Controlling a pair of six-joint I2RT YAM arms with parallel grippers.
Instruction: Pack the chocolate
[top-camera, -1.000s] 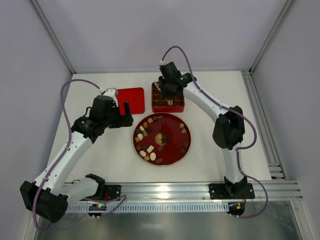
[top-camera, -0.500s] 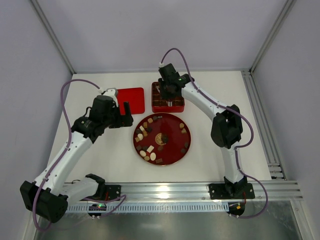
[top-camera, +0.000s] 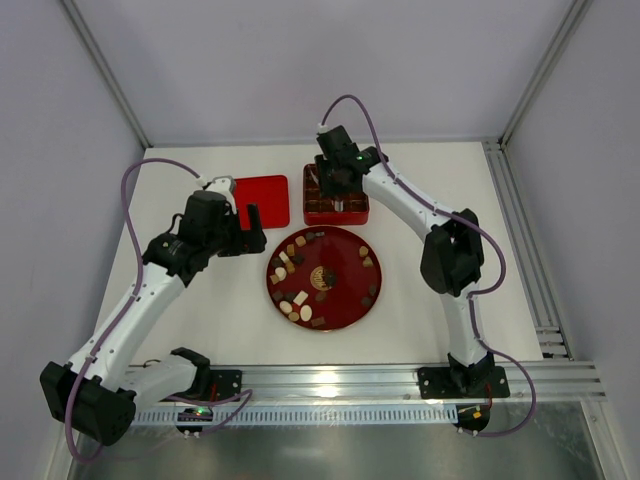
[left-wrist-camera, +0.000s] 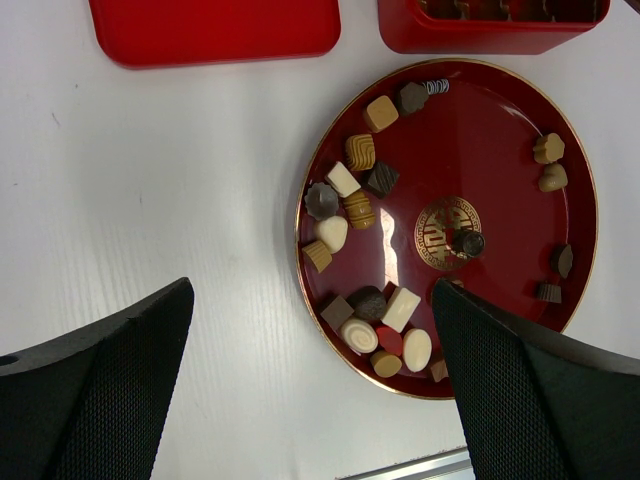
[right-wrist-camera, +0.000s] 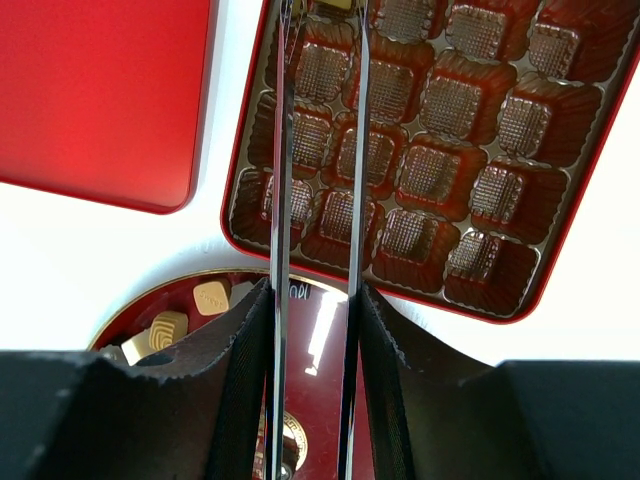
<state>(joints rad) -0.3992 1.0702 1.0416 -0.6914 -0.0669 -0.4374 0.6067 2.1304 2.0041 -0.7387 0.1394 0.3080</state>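
The chocolate (left-wrist-camera: 343, 179) lies on the round red plate (left-wrist-camera: 490, 150) in the middle of the white table (left-wrist-camera: 150, 200). In the overhead view most pieces run in a loose arc along the plate's left half, from about 11 o'clock round to 6 o'clock. They are a mix of dark brown, tan and cream-white pieces, some square, some round and some oval. A few more sit near the rim between 2 and 4 o'clock. One small dark round piece (left-wrist-camera: 470, 243) rests on the edge of the gold emblem (left-wrist-camera: 440, 228) at the plate's centre. At 12 o'clock from the plate, just beyond its rim, stands the red chocolate box (right-wrist-camera: 430, 172), with rows of fluted brown cups showing their ridged bottoms. The flat red lid (top-camera: 262, 200) lies beside the box, at about 10 o'clock from the plate. The left gripper (left-wrist-camera: 312, 287) hangs above the table at the plate's 9 o'clock side with its dark fingers spread wide, nothing between them. The right gripper (right-wrist-camera: 325, 30) is poised over the box, its two thin blades running parallel with a narrow gap across the cups nearest the lid. Their tips run off the top of the wrist view, so I cannot tell whether they pinch anything.
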